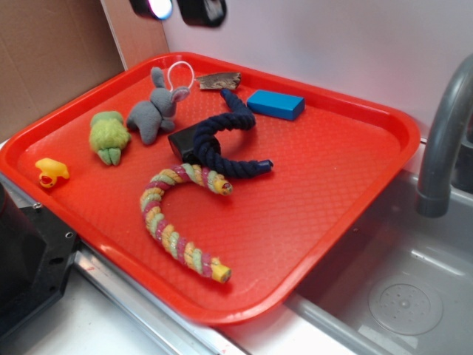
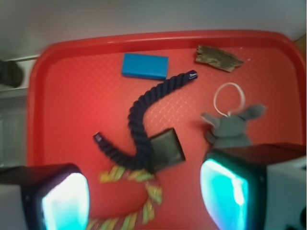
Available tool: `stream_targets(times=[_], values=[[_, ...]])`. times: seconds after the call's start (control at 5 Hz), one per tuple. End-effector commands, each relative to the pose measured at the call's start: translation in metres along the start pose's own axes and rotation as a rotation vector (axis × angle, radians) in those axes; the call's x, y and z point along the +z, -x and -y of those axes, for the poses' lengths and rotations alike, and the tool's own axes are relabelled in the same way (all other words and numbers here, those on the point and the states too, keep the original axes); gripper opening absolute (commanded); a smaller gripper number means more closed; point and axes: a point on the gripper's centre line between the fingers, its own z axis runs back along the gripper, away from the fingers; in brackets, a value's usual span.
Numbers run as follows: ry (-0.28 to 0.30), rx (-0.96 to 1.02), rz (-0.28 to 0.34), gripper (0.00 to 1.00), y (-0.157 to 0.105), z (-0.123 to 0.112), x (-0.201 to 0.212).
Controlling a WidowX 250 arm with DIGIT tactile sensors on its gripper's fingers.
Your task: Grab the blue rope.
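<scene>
Two glowing teal-lit pads [image 2: 64,201] of the end effector [image 2: 144,196] fill the bottom corners of the wrist view, spread wide apart with nothing between them but tray and rope. Directly in that gap lies the near bend of the pastel pink, yellow and green twisted rope [image 2: 129,191], which is not the target. Just beyond it, further from the camera, sits the thick dark navy twisted rope [image 2: 139,120], curved in a C on the red plastic tray [image 2: 72,96]; its lower bend touches the pastel rope and runs beside a small dark square block [image 2: 166,149].

By my reading, this is the approach stage: the end effector hovers above the tray, not yet at the rope. The next move calls for shifting forward so the open jaws straddle the navy rope's mid-curve, clear of the pastel rope and dark block, then descending and closing. A bright blue rectangular block [image 2: 145,66] and a grey plush toy [image 2: 230,127] lie apart from it
</scene>
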Motion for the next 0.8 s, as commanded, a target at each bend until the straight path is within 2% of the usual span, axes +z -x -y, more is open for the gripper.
stream_targets(times=[0.0, 0.2, 0.4, 0.6], values=[[0.020, 0.355, -0.005, 1.00, 0.000, -0.001, -0.039], [-0.047, 0.257, -0.038, 1.00, 0.000, -0.005, -0.058], [-0.047, 0.186, -0.061, 1.00, -0.006, -0.018, -0.081], [-0.007, 0.074, -0.080, 1.00, -0.016, -0.010, -0.102]])
